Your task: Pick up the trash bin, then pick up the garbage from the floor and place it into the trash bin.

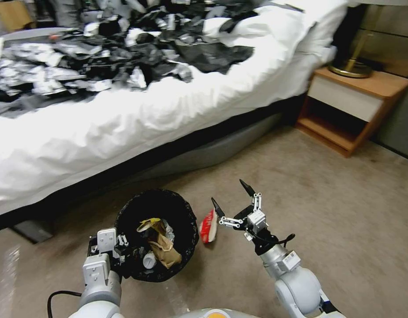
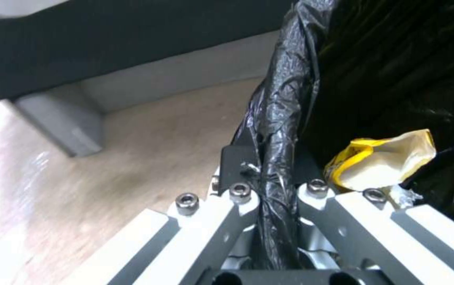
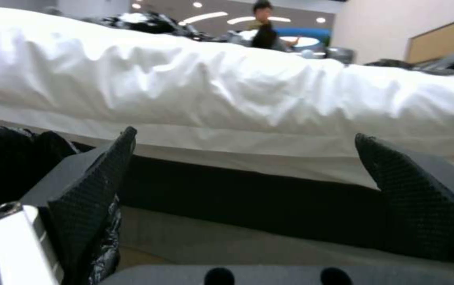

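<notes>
Beige carpet (image 1: 327,212) covers the floor before us, and a bed (image 1: 124,119) with a white duvet runs across from 9 to 1 o'clock, with a heap of black and grey crumpled plastic (image 1: 107,57) on top; a wooden nightstand (image 1: 352,104) stands at about 2 o'clock. We see the trash bin (image 1: 168,203), lined with a crinkly black bag, low in the head view at about 7 o'clock from the middle. It holds already some garbage: a brown paper bag (image 1: 164,251), a yellow wrapper (image 1: 147,223) and a small white round cap-like piece that we cannot identify. Our left gripper (image 1: 122,252) is at the bin's rim on the 8 o'clock side, and in the left wrist view its fingers (image 2: 237,158) are pressed together on the bag-covered rim (image 2: 277,118), one finger outside and one inside, with the yellow wrapper (image 2: 380,158) just beside them. A red packet (image 1: 208,226) lies on the carpet just beside the bin, at its 3 o'clock side. Our right gripper (image 1: 232,198) hovers near this packet, a little toward 3 o'clock from it, with its two black fingertips (image 1: 247,187) spread wide apart and nothing between them. In the right wrist view the textured pads (image 3: 95,178) stand well apart, with the bed's dark base between them in the background.
</notes>
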You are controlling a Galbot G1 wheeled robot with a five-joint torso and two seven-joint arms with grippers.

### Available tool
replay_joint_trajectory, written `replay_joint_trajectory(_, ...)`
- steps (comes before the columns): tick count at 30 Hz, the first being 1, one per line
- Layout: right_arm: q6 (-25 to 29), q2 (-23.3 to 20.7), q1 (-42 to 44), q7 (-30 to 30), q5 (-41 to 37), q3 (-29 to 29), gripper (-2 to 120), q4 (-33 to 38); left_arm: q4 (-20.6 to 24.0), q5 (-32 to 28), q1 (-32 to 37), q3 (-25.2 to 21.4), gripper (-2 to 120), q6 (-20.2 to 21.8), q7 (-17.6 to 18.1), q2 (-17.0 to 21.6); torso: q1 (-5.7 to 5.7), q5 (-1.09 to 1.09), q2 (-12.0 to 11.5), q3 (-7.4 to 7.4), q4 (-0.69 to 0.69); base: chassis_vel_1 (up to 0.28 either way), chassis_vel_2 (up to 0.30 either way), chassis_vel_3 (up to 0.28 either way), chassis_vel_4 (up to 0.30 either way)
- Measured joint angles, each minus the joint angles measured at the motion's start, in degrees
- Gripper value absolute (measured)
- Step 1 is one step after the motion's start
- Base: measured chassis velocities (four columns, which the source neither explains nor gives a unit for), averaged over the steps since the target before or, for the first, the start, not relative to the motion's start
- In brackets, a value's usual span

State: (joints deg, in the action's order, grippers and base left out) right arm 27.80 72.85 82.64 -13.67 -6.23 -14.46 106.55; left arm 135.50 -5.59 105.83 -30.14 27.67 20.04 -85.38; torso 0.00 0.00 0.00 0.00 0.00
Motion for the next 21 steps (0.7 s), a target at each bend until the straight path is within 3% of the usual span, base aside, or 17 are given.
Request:
replay_joint_trajectory(13, -0.6, 0.4, -0.2, 0.1, 0.1, -0.1, 100, -0.3, 0.6, 0.3, 0.7, -0.4, 1, -1.7, -0.3, 0.0, 0.00, 0.01, 0.0, 0.00, 0.01, 0.126, 0.124, 0.124, 0.127)
replay_joint_trajectory(21, -7.8, 0.0, 1.0, 3.4, 1.8, -3.1, 100, 0.0, -0.6, 0.6, 0.2, 0.1, 1, -2.3, -0.5, 0.0, 0.00, 0.01, 0.0, 0.00, -0.01, 0.043, 0.049, 0.046, 0.051)
